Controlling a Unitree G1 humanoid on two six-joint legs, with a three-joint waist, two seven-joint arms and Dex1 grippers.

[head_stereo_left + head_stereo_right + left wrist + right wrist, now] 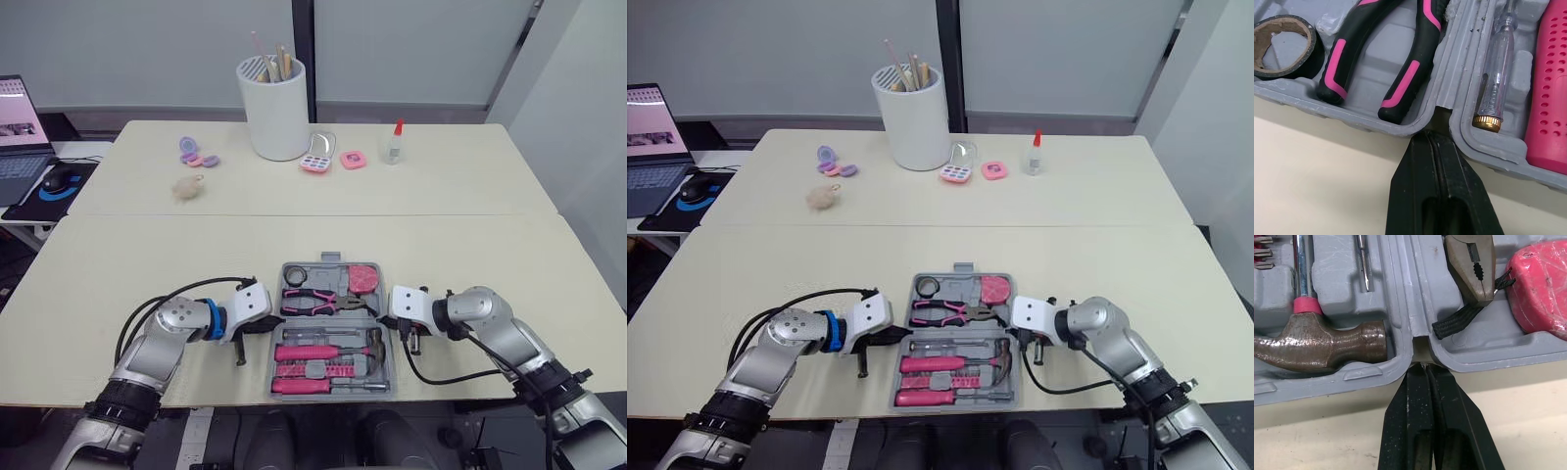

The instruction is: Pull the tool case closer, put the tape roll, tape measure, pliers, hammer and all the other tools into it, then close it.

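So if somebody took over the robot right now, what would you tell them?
Left gripper: shut, empty, tip in the hinge notch on one side of the tool case.
Right gripper: shut, empty, in the opposite notch.
The case lies open at the near table edge.
Done: tape roll, tape measure, pliers and hammer are inside.
Left: fold the case shut.
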